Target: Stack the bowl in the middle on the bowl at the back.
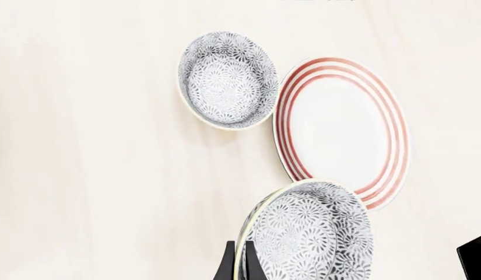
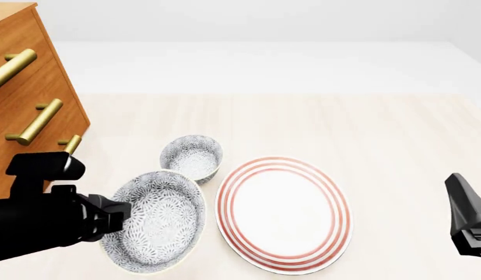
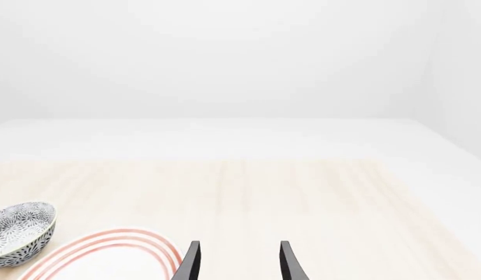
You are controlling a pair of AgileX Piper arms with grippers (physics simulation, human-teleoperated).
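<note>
Front view: a pale wood table (image 2: 396,128) under white walls, a wooden dresser (image 2: 30,99) at left. The left gripper (image 2: 122,211) clamps the wide bowl's (image 2: 158,221) rim, tilted, just left of the plate (image 2: 283,213). Behind it stands the deeper bowl (image 2: 192,156). The right gripper (image 3: 238,265) hangs parted, empty.

The table (image 2: 365,122) has a pale, light wood surface with fine grain. At its left side stands a brown wooden drawer cabinet (image 2: 26,105) with brass bar handles (image 2: 39,121). Behind the table, the floor and walls are plain white, evenly lit.
</note>
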